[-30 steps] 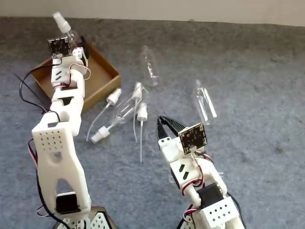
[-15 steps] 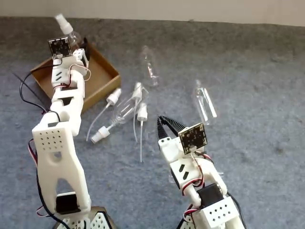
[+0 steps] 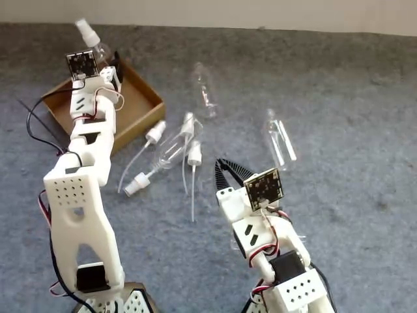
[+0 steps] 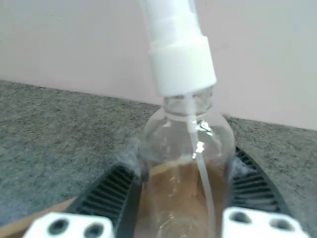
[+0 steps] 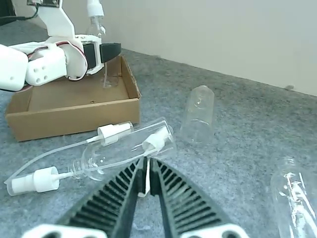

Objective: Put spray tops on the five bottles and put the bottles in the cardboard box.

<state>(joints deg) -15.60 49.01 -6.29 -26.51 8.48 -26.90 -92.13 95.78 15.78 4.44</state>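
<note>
Left gripper point(image 4: 184, 167) is loosening around a clear bottle point(image 4: 168, 136) with its spray top point(image 4: 181, 64) fitted. The bottle is roughly upright over the far side of the cardboard box point(image 3: 140, 98), at far left. Right gripper point(image 5: 147, 171) sits near centre, low over the carpet point(image 3: 352, 98), jaws nearly together. A white bit shows in the slit; can't tell if it's pinched. Just beyond it a lying bottle point(image 3: 171, 149) rests among loose spray tops point(image 3: 155, 134). An open-necked bottle point(image 3: 203, 88) lies far centre, and a right-hand bottle point(image 3: 280, 140) lies apart.
</note>
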